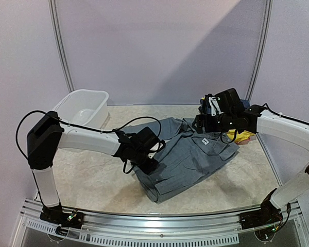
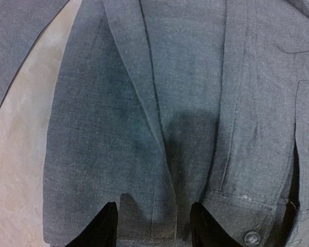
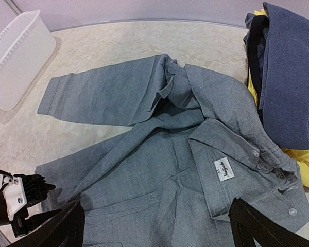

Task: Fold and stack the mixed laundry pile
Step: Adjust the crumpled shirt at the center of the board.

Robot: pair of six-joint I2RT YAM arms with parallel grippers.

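A large grey shirt lies spread out in the middle of the table, with one sleeve stretched toward the back left (image 3: 103, 95) and the collar with its white label (image 3: 222, 169) at the right. My left gripper (image 1: 150, 160) is open low over the shirt's left part; its dark fingers (image 2: 105, 226) straddle a fold of grey cloth (image 2: 144, 128). My right gripper (image 1: 203, 123) is open wide and hovers above the collar end (image 3: 157, 231). A navy garment (image 3: 288, 72) lies on a yellow one (image 3: 306, 159) at the right, also seen from above (image 1: 242, 136).
A white plastic basin (image 1: 85, 108) stands at the back left and also shows in the right wrist view (image 3: 15, 56). Bare table (image 1: 87, 175) lies left of the shirt. The metal front rail (image 1: 159, 218) runs along the near edge.
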